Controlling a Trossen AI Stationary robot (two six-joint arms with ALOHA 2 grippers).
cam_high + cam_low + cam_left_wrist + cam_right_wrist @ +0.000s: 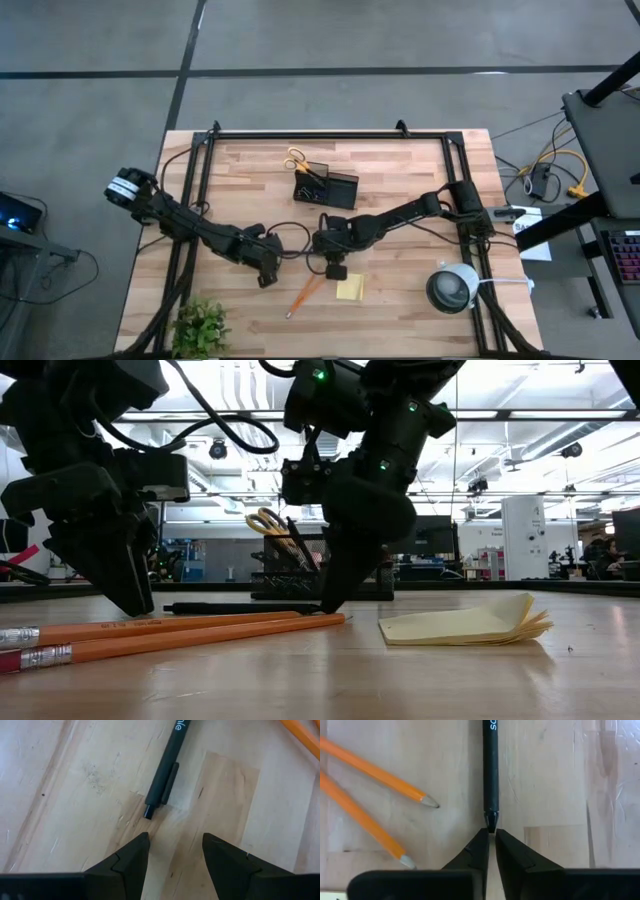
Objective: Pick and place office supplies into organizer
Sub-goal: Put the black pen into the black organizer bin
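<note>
Right gripper (491, 834), fingers nearly together, nips the tip of one pen (490, 767) lying on the table (420, 170); left gripper (174, 842), spread, hovers by its clip end. Next, I judge: lift it into the organizer (327, 185) holding one scissors (296, 160). Two pencils (375, 770), one pad (350, 288) wait.

Very little lettering is being shown. On the dark pen (165, 775), pale printed letters are being cut off by the frame edge in the left wrist view; only an ending like "le" is being made out. In the right wrist view, "SC" is being shown on the same barrel, the remainder being cropped. No other text is being read.
</note>
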